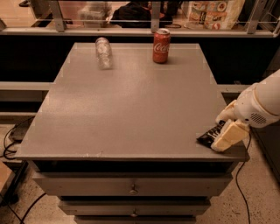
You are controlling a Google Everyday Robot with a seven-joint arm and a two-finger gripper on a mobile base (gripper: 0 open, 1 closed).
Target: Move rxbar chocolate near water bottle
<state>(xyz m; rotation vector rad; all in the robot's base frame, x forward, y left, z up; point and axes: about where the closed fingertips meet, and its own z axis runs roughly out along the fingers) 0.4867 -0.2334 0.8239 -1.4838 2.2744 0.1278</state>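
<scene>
The rxbar chocolate [209, 135], a flat black wrapper with white lettering, lies on the grey table [131, 100] near its front right corner. My gripper [221, 129] comes in from the right and sits right over the bar's right end, hiding part of it. The water bottle [103, 52], clear and ribbed, lies on its side at the far left of the table, far from the bar and the gripper.
A red Coca-Cola can [161, 45] stands upright at the far middle of the table, right of the bottle. A rail and shelf with packaged goods [214, 13] run behind the table. Drawers [131, 186] sit under the front edge.
</scene>
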